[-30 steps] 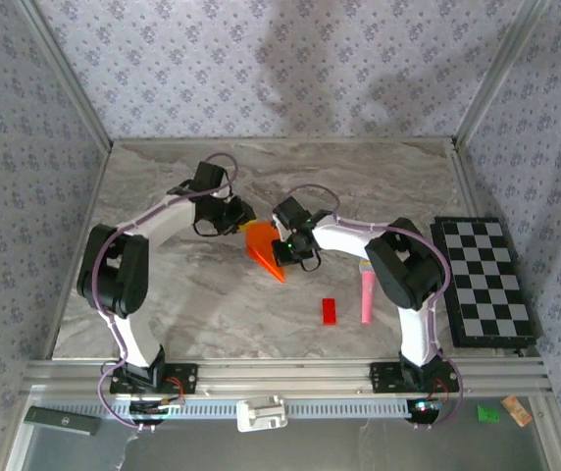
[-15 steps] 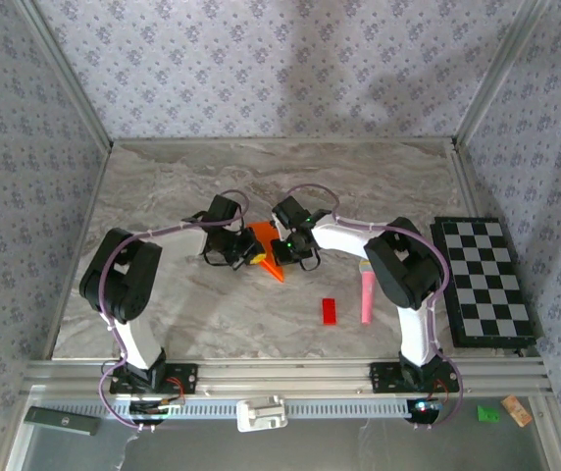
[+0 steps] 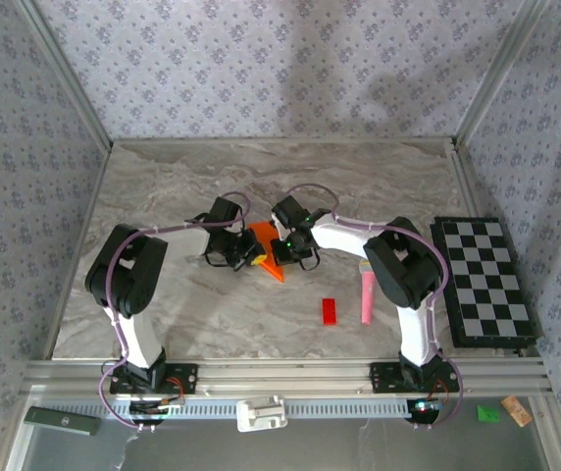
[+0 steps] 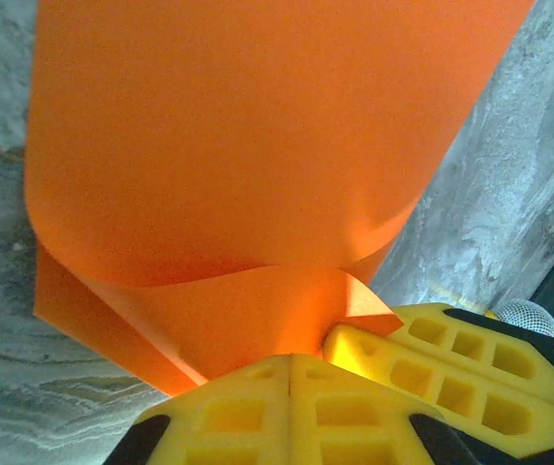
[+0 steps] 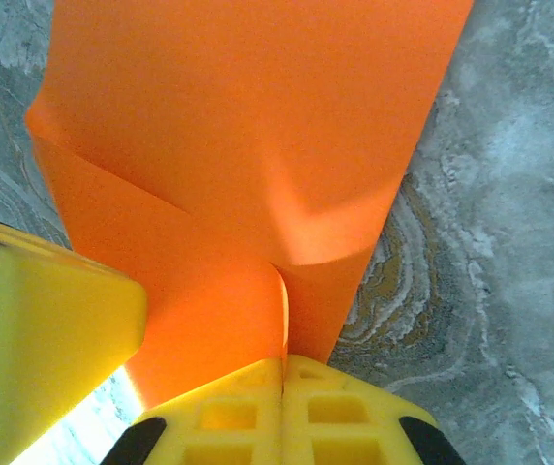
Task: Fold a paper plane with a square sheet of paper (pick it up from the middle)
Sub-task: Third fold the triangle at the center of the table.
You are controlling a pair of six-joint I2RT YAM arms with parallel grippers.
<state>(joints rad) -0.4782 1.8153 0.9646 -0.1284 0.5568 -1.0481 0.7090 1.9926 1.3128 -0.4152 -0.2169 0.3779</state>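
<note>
Left gripper [image 3: 251, 257] has swung in and clamped the square sheet of paper [image 3: 264, 234]; right gripper [image 3: 282, 253] pinched shut on it too. Sheet's curled over, middle of the table [image 3: 182, 304], between both.

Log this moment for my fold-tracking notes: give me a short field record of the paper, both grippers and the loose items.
paper: bright orange paper sheet, partly folded, curled over, mid-table
left gripper: shut on the paper's edge
right gripper: shut on the paper, beside the left gripper
loose items: small red rectangular block; pink toy microphone, both lying apart from the paper
table's right edge: black-and-white checkered board
</note>
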